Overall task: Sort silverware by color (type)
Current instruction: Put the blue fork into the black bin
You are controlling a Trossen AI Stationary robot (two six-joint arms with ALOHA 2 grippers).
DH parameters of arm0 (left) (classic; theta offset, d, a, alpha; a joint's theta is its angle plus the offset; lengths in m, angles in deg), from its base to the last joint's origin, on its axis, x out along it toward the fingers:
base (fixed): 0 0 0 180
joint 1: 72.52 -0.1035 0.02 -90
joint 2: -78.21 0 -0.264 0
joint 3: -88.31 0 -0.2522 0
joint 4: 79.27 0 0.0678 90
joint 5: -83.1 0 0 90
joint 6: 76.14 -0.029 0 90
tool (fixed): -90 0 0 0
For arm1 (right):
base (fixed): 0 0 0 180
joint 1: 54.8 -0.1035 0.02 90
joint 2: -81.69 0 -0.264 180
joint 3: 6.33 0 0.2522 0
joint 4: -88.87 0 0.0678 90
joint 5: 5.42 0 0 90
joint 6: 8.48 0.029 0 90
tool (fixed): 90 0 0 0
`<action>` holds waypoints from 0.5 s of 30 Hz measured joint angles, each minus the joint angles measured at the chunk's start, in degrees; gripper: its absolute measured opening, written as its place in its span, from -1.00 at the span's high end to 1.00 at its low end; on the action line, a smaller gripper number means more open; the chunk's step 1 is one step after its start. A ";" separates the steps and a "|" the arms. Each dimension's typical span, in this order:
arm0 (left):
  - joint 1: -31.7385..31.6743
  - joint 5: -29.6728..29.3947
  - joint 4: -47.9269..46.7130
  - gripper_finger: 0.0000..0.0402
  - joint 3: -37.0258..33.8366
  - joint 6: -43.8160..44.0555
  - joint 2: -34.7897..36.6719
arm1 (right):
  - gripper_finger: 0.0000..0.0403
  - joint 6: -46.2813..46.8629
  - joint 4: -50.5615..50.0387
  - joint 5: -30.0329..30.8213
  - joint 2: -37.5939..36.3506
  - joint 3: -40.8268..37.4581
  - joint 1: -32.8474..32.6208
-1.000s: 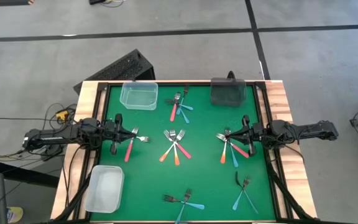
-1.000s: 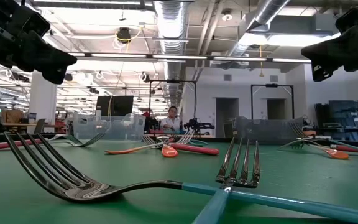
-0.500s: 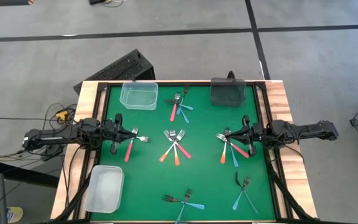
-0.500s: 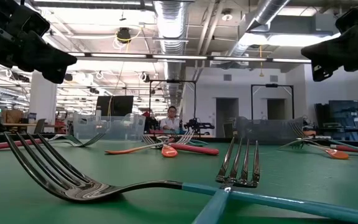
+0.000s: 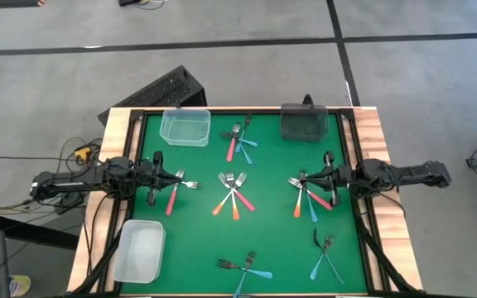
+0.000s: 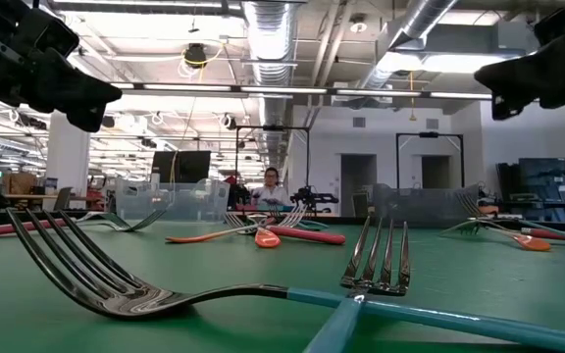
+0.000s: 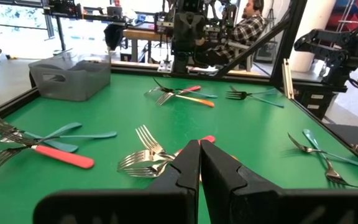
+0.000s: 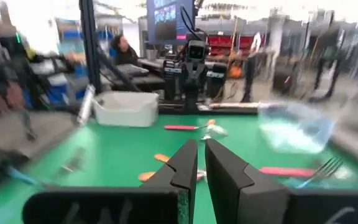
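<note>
My left gripper [image 5: 157, 175] sits pinched shut with nothing in it, well above the red fork [image 5: 174, 194] at the left side of the green mat [image 5: 272, 240]. My right gripper [image 5: 328, 175] hangs over the mat's right side above a mixed fork pile [image 5: 309, 196], fingers nearly together with a thin gap and no fork between them. More silverware on the mat: a centre cluster [image 5: 233, 192], a far group [image 5: 239, 141] between the clear bin [image 5: 185, 127] and the dark bin [image 5: 304, 122], and blue forks [image 5: 244, 268] near the front edge. White bin [image 5: 139, 251] at the mat's front-left corner.
</note>
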 joint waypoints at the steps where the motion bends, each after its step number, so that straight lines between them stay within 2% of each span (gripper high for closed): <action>1: 0.00 -0.01 0.01 1.00 0.00 0.41 0.00 | 0.71 1.49 -0.16 0.05 0.00 0.00 -0.05; 10: 0.00 0.23 1.39 1.00 -0.17 -1.38 0.00 | 0.71 16.91 -0.49 -1.27 3.99 0.00 -4.19; 15: 0.00 1.95 2.10 1.00 -0.50 0.07 -0.01 | 0.71 22.90 4.92 5.52 6.50 0.00 -5.73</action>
